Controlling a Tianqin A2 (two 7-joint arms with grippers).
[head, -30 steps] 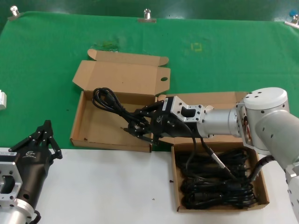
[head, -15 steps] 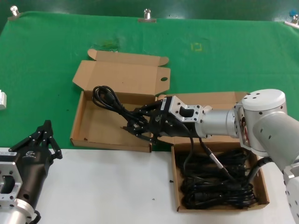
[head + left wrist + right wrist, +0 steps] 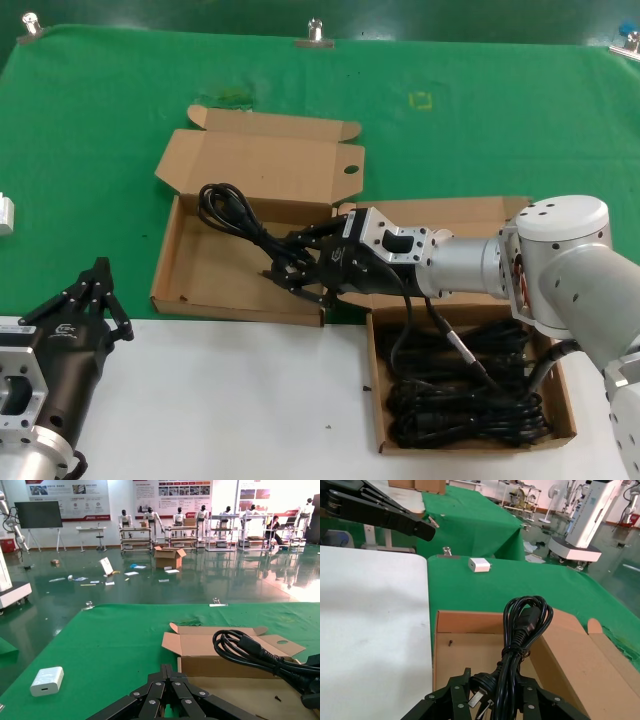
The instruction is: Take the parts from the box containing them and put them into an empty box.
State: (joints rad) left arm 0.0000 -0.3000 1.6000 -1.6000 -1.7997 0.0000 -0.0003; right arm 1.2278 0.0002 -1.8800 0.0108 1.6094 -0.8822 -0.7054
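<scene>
Head view: my right end effector, closed on a cord bundle, holds it over the empty box at 9 o'clock of the full box; many cords remain. Left end effector idles, fingers closed, at 7 o'clock.

Right wrist view: the empty box's floor lies bare beneath the bundle.

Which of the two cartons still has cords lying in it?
The carton on the robot's right, under the right arm, holds the cords. The left carton shows bare floor; the right gripper holds one cord above it.

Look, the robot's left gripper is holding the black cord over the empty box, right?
Not quite: the right gripper holds the black power cord over the empty box, as the head view shows. The left gripper waits off to the side, holding nothing.
</scene>
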